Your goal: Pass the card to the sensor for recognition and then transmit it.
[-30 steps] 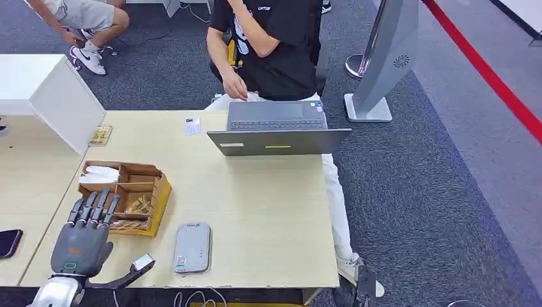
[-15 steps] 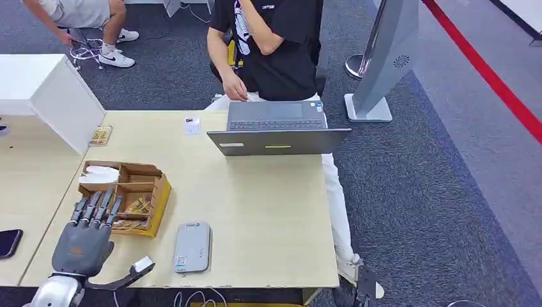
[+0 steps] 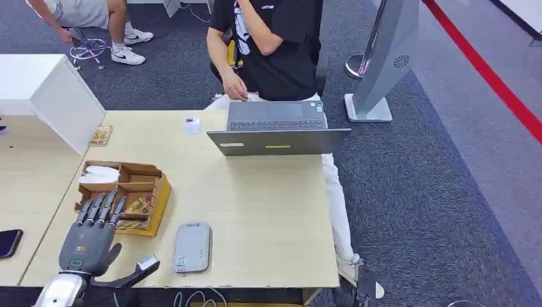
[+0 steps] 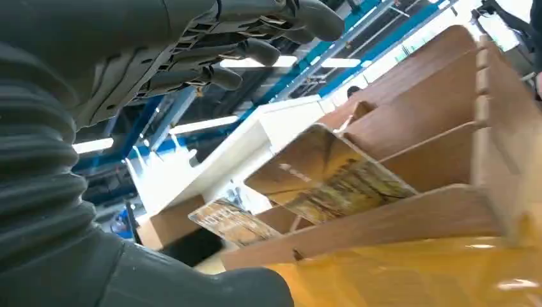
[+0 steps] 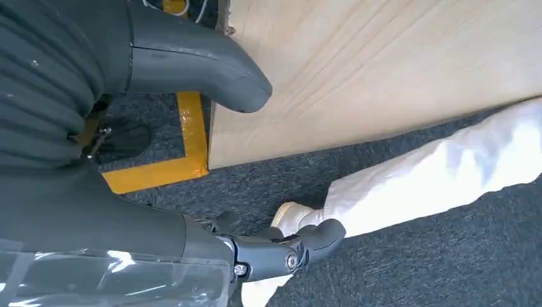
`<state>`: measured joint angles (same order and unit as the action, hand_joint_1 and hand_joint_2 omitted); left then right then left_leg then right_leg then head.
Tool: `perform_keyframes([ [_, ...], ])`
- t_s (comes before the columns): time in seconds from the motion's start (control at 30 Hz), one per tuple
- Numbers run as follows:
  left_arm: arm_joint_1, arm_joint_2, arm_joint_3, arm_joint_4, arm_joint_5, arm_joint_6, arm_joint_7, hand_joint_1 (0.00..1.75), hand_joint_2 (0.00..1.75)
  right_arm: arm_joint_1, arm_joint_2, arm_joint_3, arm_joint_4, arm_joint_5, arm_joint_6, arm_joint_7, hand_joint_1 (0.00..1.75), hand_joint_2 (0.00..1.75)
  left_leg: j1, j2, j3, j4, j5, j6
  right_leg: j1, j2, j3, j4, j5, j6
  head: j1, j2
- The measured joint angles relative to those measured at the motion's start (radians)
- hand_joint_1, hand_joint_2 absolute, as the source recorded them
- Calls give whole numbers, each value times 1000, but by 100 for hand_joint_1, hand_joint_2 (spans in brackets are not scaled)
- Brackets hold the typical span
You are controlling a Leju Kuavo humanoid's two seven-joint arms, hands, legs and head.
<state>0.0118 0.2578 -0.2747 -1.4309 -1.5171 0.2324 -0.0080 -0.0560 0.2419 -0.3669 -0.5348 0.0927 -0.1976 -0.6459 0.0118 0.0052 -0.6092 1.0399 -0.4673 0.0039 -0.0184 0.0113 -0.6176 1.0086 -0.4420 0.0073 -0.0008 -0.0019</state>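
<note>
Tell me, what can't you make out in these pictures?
- Cards in the box, head view: print too small to read; the left hand covers the box's near corner.
- Sensor, head view: label too small to read.
- Small card by the laptop: too small to read.
- Phone: cut by the picture's edge.
- Right hand, right wrist view: some fingers out of frame.

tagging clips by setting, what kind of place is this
Probably an office or front-desk area: a person sits at a laptop on a wooden desk, with grey carpet and a standing kiosk nearby.
</note>
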Motion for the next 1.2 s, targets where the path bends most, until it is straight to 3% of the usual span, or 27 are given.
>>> perform_keyframes([
  [0.17, 2, -50, 41, 0, 23, -11, -10, 0, 175, 0, 1, 0, -3, 0, 3, 2, 0, 175, 0, 0, 0, 0, 0, 0, 0, 0, 0, 0, 0, 0, 0, 0],
  [0.37, 2, -74, 70, 0, 33, -16, -13, 0, 175, 0, 1, 0, -3, -2, 10, 3, 0, 175, 0, 0, 0, 0, 0, 0, 0, 0, 0, 0, 0, 0, 0, 0],
  [0.73, -5, -93, 116, 0, 47, -23, -8, 0, 175, 0, 1, 2, -3, -3, 13, 3, 0, 175, 0, 0, 0, 0, 0, 0, 0, 0, 0, 0, 0, 0, 0, 0],
  [1.2, -5, -95, 118, 0, 47, -23, -8, 0, 175, 0, 1, 3, -3, -3, 14, 3, 0, 175, 0, 0, 0, 0, 0, 0, 0, 0, 0, 0, 0, 0, 0, 0],
])
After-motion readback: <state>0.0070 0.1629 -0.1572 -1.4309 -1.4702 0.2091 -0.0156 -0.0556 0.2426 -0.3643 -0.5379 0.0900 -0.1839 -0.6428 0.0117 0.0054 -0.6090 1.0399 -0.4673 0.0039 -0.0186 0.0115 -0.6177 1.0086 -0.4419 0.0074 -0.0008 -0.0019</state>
